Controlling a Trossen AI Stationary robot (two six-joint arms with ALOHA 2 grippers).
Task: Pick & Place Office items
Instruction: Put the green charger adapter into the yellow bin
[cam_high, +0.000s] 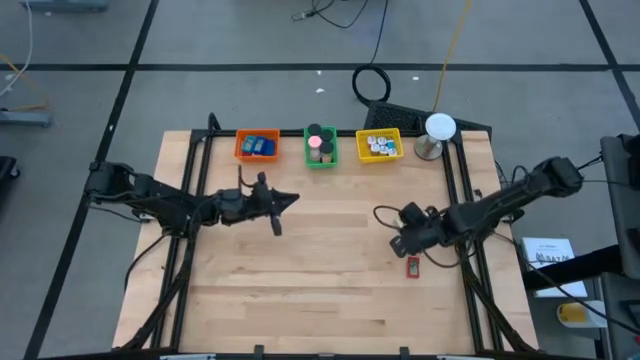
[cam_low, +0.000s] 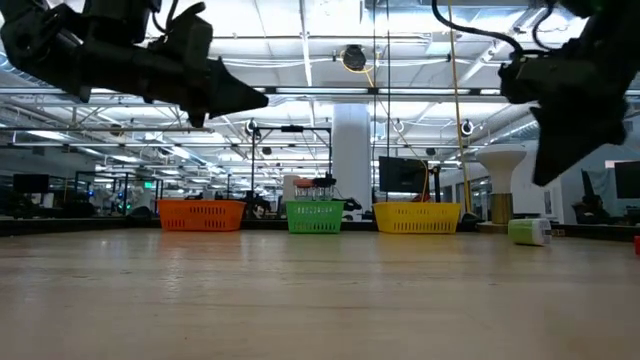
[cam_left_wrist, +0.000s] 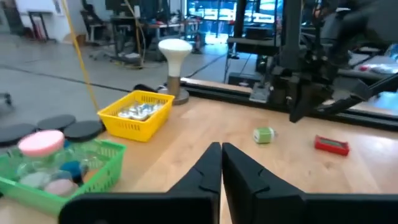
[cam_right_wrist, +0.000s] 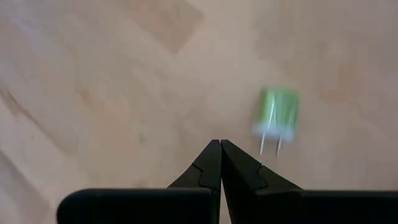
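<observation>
Closest to the lens: right gripper (cam_right_wrist: 221, 163), fingers pinched together on nothing, hovering over bare wood near 4 o'clock on the table (cam_high: 330, 300). Just beside its tips, green plug (cam_right_wrist: 277, 115): small, light, probably hard and slick; best pinched across the green body. Long axis runs body to prongs, prongs aimed back toward the wrist. Red block (cam_high: 412, 265) flat nearby. Left gripper (cam_high: 276, 213) raised mid-table, likewise closed and empty.

Item, blurred: green plug (cam_right_wrist: 276, 119) at one o'clock off my right pincer (cam_right_wrist: 221, 149), edges smeared. Item, too small: contents of yellow bin (cam_high: 379, 145), pale unreadable specks from above.
</observation>
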